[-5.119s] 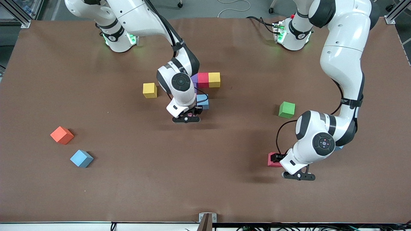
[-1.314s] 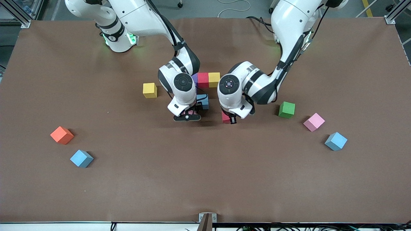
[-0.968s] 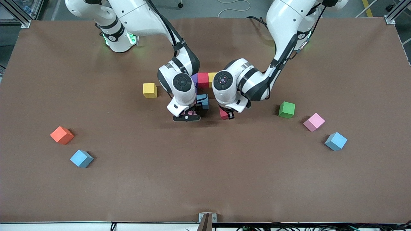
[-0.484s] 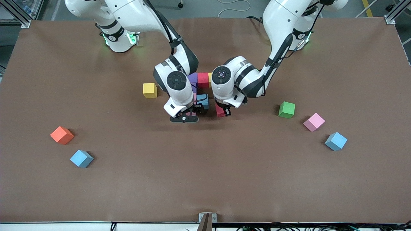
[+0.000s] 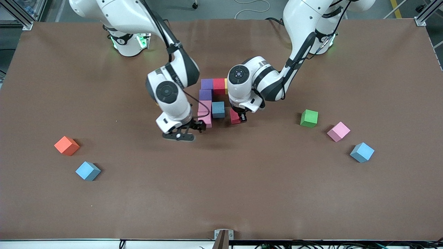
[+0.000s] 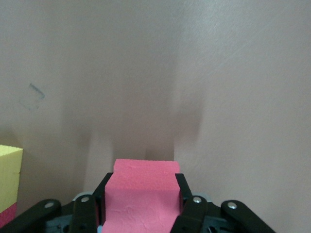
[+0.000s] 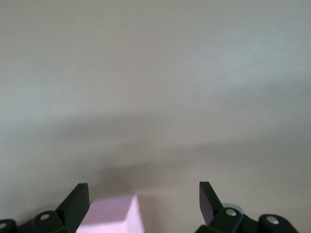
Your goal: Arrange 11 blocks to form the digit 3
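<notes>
My left gripper (image 5: 238, 117) is shut on a red block (image 5: 234, 117), low beside the blue block (image 5: 218, 109), toward the left arm's end; in the left wrist view the red block (image 6: 143, 206) fills the left gripper (image 6: 142, 187). The joined blocks are purple (image 5: 207, 84), red (image 5: 218, 85), a partly hidden yellow (image 5: 226, 83), purple (image 5: 205, 94), pink (image 5: 204, 106) and pink (image 5: 207, 120). My right gripper (image 5: 196, 126) stands open beside that last pink block (image 7: 109, 216), which shows by one of its fingers (image 7: 77, 199).
Loose blocks lie toward the left arm's end: green (image 5: 309, 118), pink (image 5: 338, 131), light blue (image 5: 362, 152). Toward the right arm's end sit an orange cube (image 5: 66, 145) and a blue block (image 5: 88, 171). A yellow block edge (image 6: 9, 177) shows in the left wrist view.
The right hand has drawn away from the cluster toward its own end, uncovering the purple and pink column and hiding the lone yellow block. The left gripper has carried the red block closer to the blue one.
</notes>
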